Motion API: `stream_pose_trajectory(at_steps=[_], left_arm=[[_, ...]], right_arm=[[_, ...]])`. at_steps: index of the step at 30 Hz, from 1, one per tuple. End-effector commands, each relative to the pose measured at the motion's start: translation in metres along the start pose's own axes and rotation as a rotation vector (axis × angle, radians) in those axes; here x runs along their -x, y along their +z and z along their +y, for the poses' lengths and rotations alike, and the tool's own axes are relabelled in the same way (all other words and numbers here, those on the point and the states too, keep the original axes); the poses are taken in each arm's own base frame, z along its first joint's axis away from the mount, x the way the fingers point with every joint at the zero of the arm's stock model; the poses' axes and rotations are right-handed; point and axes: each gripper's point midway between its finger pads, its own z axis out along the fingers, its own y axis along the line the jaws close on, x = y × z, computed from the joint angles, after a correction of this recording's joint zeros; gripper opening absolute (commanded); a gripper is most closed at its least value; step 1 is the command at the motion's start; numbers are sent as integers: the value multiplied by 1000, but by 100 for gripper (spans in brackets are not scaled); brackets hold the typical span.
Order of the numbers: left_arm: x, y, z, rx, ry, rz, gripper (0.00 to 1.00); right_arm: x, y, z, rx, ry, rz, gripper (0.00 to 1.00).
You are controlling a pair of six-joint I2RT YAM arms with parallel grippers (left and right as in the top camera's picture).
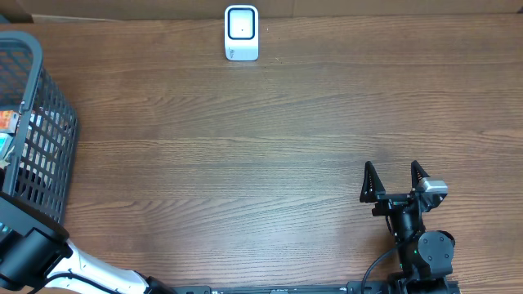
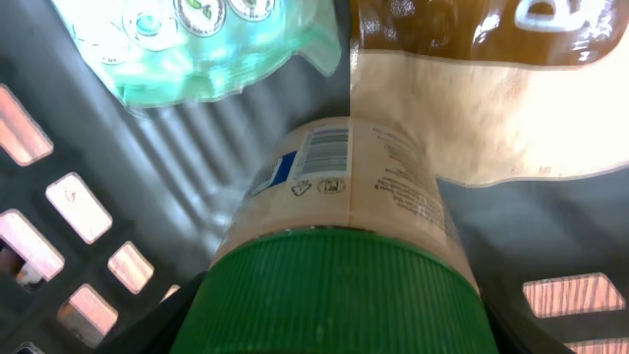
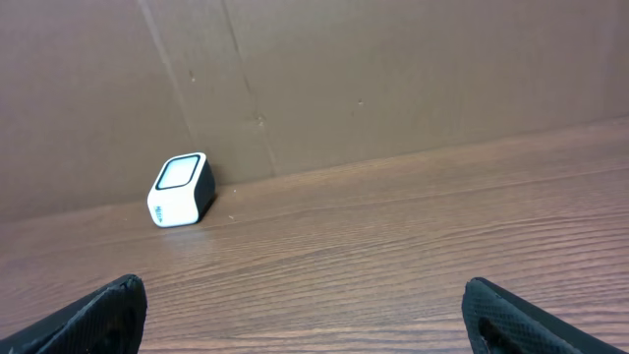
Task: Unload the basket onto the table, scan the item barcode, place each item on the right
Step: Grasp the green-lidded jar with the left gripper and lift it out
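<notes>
Jar (image 2: 378,202): cream body w/ printed label, standing upright inside the basket (image 1: 37,135); green cap (image 2: 334,295) faces the L wrist cam.
Barcode (image 2: 324,152): on jar label, upper-left of the body, turned toward the L wrist cam.
Left gripper (image 2: 332,334): down in the basket, dark fingers flanking the cap on either side; they clamp it.
Left arm (image 1: 37,253): enters from bottom-left corner of overhead view, reaching into the basket.
Basket contents: teal packet (image 2: 197,49) beyond the jar to the left, tan pouch (image 2: 472,98) to the right, its edge meeting the jar's far end.
Right gripper (image 1: 394,181): jaws spread wide, holding nothing, above the table (image 1: 270,155) at lower right.
Scanner (image 1: 241,33): small white unit, upright at the table's far edge, well apart from basket and both grippers.
</notes>
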Motion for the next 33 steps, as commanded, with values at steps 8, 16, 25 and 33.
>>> stream_pose_trajectory(at_steps=[8,16,25,33], left_arm=[[25,-101,-15,-134,-27,-141,38],[5,-232,-42,-349,76,-395,37],[-113,-390,-50,-578,299,-856,38],[-203,-410,-67,-723,522,-862,38]], right_arm=[[-2,0,-1,-3,-5,-3,100],[-2,0,-1,-4,-5,-3,100],[-2,0,-1,-3,-5,-3,100],[-2,0,-1,-3,-4,-3,100]])
